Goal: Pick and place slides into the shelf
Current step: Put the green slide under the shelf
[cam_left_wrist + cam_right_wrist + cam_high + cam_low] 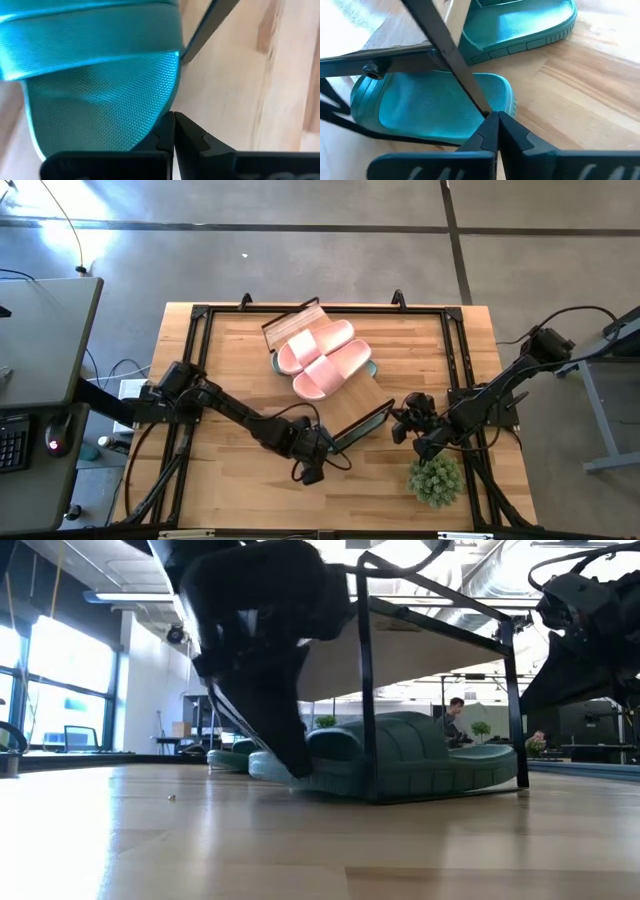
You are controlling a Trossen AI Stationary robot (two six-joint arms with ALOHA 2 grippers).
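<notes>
Sitting diagonally mid-table: small narrow shelf (345, 412) with light wood plank top and thin black metal frame, running from the far left toward the near right on the large wooden tabletop (230, 370).

Lying side by side on the plank top: two pale pink rubber slide sandals (322, 358), touching along their long edges.

Showing under the plank in the low view: sage-green rubber slide sandals (420, 755) resting on the tabletop inside the black frame; more green ones farther back, count unclear. Peeking out past the pink pair in the high view: just a sliver of green.

Reaching in from the left side of the table: left gripper (322, 442), sitting at the near end of the shelf, just beside the frame. Showing fingers pressed together in the left wrist view (174, 131), nothing between them, tips right at the toe edge of a green sandal (105, 95); contact hard to confirm.

Coming in from the right: right gripper (402, 423), near the shelf's near-right corner. Showing fingers also pinched shut and empty in the right wrist view (497, 127), tips right up against a black frame bar (447, 55), with a green sandal (435, 107) lying just beyond under the frame and another (520, 25) farther off.

Standing near the right arm at the near-right table edge: small green potted plant (435, 478), apart from the shelf.
</notes>
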